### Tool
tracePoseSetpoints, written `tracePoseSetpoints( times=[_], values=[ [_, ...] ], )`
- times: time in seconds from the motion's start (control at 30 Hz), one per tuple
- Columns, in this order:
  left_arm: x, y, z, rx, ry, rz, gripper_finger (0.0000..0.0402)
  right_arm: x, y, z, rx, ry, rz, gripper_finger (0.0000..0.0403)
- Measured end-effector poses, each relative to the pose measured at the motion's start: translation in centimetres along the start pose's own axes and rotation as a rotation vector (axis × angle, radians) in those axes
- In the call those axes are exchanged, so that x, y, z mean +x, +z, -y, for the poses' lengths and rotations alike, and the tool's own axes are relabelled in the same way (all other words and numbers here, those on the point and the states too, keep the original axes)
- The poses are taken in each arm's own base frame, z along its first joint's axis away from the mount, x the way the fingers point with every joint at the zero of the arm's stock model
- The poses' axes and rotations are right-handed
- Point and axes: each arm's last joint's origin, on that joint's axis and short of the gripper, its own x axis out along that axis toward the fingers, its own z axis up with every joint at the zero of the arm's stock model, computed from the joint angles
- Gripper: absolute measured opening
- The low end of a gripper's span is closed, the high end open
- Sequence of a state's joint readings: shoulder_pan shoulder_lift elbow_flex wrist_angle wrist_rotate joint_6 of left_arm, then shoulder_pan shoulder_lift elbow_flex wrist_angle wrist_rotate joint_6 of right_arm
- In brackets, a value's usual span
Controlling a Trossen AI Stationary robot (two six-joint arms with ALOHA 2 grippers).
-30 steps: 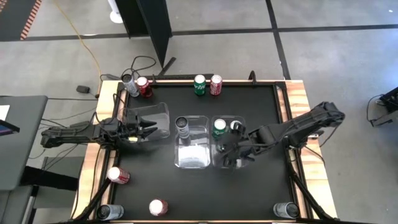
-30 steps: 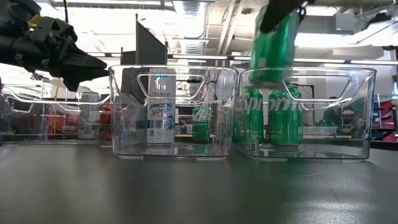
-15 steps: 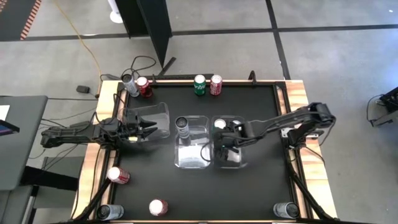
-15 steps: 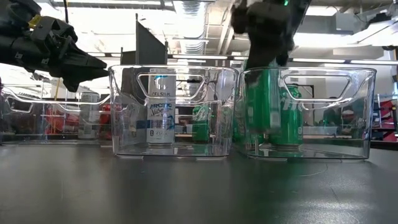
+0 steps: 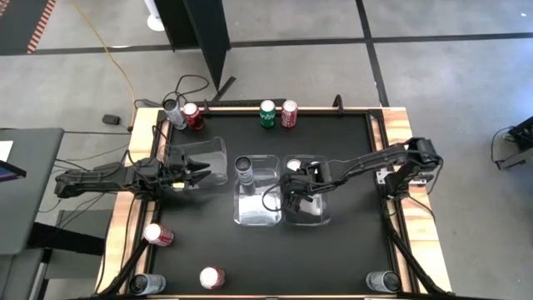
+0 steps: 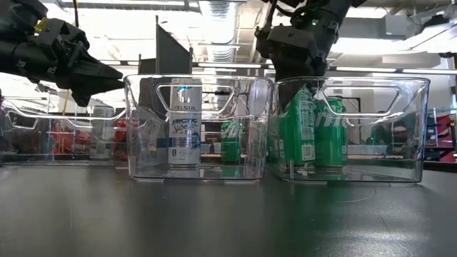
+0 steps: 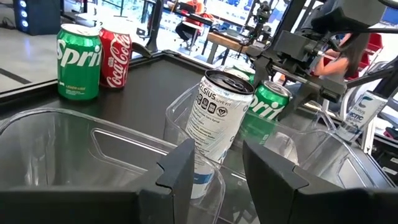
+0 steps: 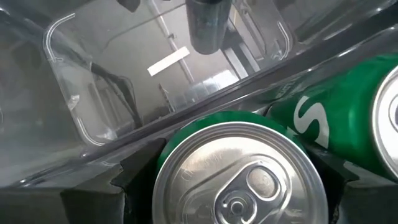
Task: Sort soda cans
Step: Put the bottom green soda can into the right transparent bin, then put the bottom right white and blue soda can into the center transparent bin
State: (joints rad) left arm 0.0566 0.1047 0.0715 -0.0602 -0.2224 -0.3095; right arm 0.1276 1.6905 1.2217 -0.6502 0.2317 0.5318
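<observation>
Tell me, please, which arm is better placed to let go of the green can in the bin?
The right: its gripper is shut around the green can inside the right-hand bin, beside another green can. The left gripper hovers empty over the left bin.

Twelve-odd soda cans, all upright. Between the right gripper's (image 8: 227, 180) fingers sits a green can (image 8: 236, 177), silvery top up, low inside a clear bin; a second green can (image 6: 330, 134) touches it just beyond. A white-and-silver can (image 5: 245, 167) stands in the neighbouring bin, ahead of the left gripper (image 5: 200, 173). Well apart at the far edge: a grey can (image 5: 172, 109) with a red one (image 5: 193, 116), a green can (image 5: 267, 113) beside another red (image 5: 289, 112). Near edge: two red (image 5: 156, 235) (image 5: 211, 277), two dark (image 5: 145, 285) (image 5: 383, 282)
</observation>
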Motion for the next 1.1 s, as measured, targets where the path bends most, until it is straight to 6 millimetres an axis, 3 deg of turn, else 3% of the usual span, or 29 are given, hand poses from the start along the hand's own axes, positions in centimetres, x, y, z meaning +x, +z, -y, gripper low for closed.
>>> tracePoseSetpoints(
  times=[0.2, 0.37, 0.47, 0.8, 1.1],
  values=[
    [0.0, 0.0, 0.0, -0.007, 0.001, 0.000, 0.0132, 0.1, 0.2, 0.4, 0.027, -0.007, -0.003, 0.0300],
    [0.0, 0.0, 0.0, -0.008, 0.002, 0.000, 0.0132, 0.1, 0.2, 0.4, 0.028, -0.009, -0.001, 0.0353],
    [0.0, 0.0, 0.0, -0.009, 0.002, 0.000, 0.0132, 0.0, 0.2, 0.4, 0.029, -0.009, 0.005, 0.0365],
    [0.0, 0.0, 0.0, -0.005, 0.002, -0.001, 0.0132, -0.2, 0.5, 0.2, -0.005, 0.000, 0.021, 0.0352],
    [0.0, 0.0, 0.0, -0.004, 0.002, -0.001, 0.0132, -1.9, 2.3, -0.3, -0.076, 0.014, 0.082, 0.0349]
  ],
)
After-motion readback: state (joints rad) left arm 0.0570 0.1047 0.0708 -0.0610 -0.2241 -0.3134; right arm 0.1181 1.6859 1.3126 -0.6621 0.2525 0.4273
